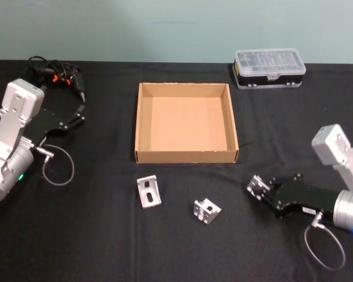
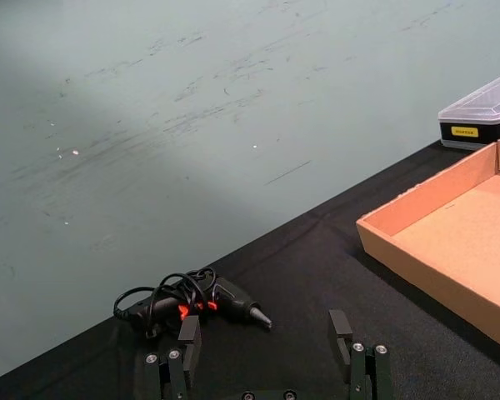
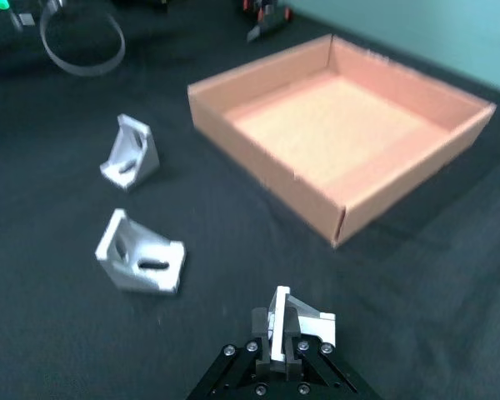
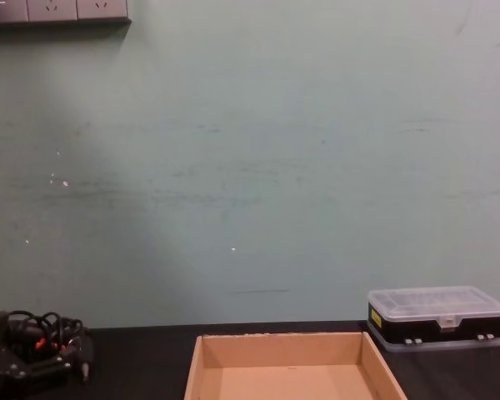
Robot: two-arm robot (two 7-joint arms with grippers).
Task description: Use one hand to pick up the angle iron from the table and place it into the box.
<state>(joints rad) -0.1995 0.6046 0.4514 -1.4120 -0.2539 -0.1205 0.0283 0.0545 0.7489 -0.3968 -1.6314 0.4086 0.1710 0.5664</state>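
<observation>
Head view is showing the box [image 1: 185, 156] sitting at the middle of the table [image 1: 94, 235], its tan floor bare and nothing lying in it. The plastic case [image 1: 269, 67], black with a clear lid, is standing shut beyond the box's far right corner, apart from it; its contents are too small to tell. The right gripper [image 1: 262, 189] is hovering low in front of the box's near right corner. Its fingers are pressing together on an angle iron [image 3: 312, 323], pinching one flange, and I cannot tell whether the piece is touching the table. A second angle iron [image 1: 149, 191] and a third angle iron [image 1: 206, 211] are lying apart on the table before the box. The left gripper [image 1: 77, 116] is resting at the far left, fingers spread wide and holding nothing, near a corded black tool [image 1: 56, 73].
</observation>
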